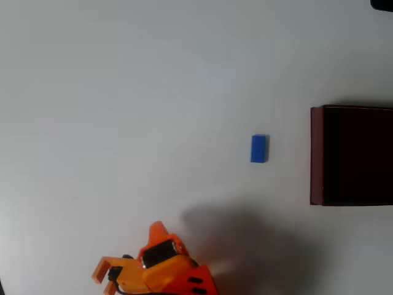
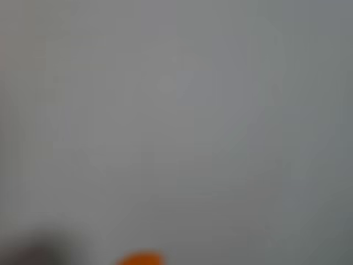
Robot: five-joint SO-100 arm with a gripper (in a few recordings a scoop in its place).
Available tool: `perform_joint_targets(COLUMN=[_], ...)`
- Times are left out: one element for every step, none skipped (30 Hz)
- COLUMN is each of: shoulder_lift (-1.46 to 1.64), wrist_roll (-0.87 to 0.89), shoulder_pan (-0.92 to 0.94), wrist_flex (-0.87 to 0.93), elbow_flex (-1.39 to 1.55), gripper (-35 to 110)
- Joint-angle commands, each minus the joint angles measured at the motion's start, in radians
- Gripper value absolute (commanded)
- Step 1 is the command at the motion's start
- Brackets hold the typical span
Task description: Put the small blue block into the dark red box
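**Blue block waits alone on the worktop, tool well away**

In the overhead view the small blue block (image 1: 259, 149) lies flat on the pale worktop (image 1: 123, 92), its long side running up and down the picture. It sits apart from the dark red box (image 1: 316, 153), which stands to its right at the picture's edge, thin maroon walls around a near-black inside. Nothing touches the block and nothing is in the box that can be made out.

The orange tool (image 1: 103, 275) is at the bottom edge, well to the left of and below the block, pointing up the picture. It holds nothing; whether its fingers stand wide or narrow I cannot tell from this angle. The wrist view is blurred, showing grey worktop and a sliver of orange at the bottom.

The block looks rigid, light and smooth-sided, so it should neither deform nor resist lifting, but it may slip or skid if pinched off-centre. The surest hold is probably across its short width, at mid-length, fingers square to the long faces.
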Motion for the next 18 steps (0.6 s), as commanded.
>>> perform_joint_targets(shoulder_lift=[0.009,0.009,0.009,0.009,0.009,0.009,0.009,0.009,0.009,0.009,0.008,0.008,0.008,0.008,0.008,0.008,0.008,0.008], wrist_roll=[-0.002,-0.002,-0.002,0.005,0.011,0.026,0.052,0.080,0.118,0.166,0.229,0.301,0.359,0.428,0.500,0.551,0.604,0.681], shoulder_pan=[0.008,0.008,0.008,0.011,0.020,0.031,0.052,0.066,0.084,0.114,0.153,0.184,0.202,0.212,0.230,0.244,0.259,0.276], wrist_flex=[0.009,0.009,0.009,0.009,0.009,0.008,0.008,0.005,-0.003,-0.003,-0.002,-0.008,-0.028,-0.046,-0.060,-0.075,-0.081,-0.089], elbow_flex=[0.003,0.003,0.003,0.003,0.003,0.003,0.003,0.003,0.005,0.005,0.005,0.006,0.011,0.011,0.008,0.002,-0.011,-0.023], gripper=[0,0,0,0,0,0,0,0,0,0,0,0,2,4,6,6,7,7])
